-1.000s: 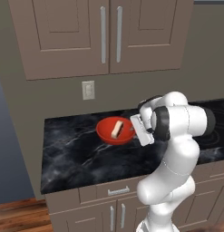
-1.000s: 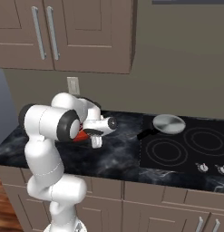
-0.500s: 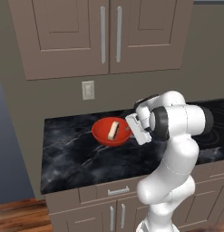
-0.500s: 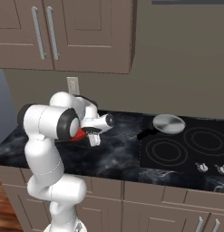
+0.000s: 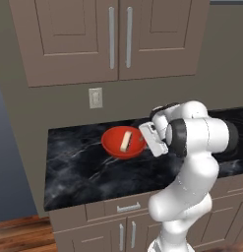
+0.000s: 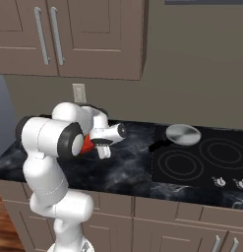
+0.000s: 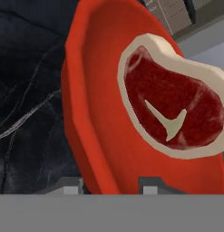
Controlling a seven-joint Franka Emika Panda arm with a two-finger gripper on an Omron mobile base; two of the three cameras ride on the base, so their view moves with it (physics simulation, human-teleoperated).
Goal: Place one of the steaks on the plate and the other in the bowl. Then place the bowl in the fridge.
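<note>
You had the wide, shallow, glossy red-orange bowl (image 5: 123,143) at the centre of the left base frame, on the black marbled counter (image 5: 83,172), with the flat slab of raw red steak with its cream fat rim (image 7: 172,111) lying inside it, right of centre in the hand frame. The two-finger gripper (image 5: 144,139) was at the bowl's right rim in the left base frame. In the hand frame the two dark finger tips (image 7: 148,186) stood at the bottom edge on either side of the bowl's wall, narrowed to a small gap, so they looked pinched on the rim; whether the bowl was truly carried I could not tell.

That bowl was probably rigid and slick, and light even with the meat in it. A rim pinch would let it pivot, so you would have wanted it kept level, or the soft steak could have slid out over the low wall.

For room: the counter's front edge ran below the bowl, the wall with its pale outlet plate (image 5: 95,98) stood behind, and brown upper cabinets (image 5: 108,37) hung overhead. In the right base frame the grey frying pan (image 6: 182,134) sat on the black cooktop (image 6: 201,160), well apart to the right.
</note>
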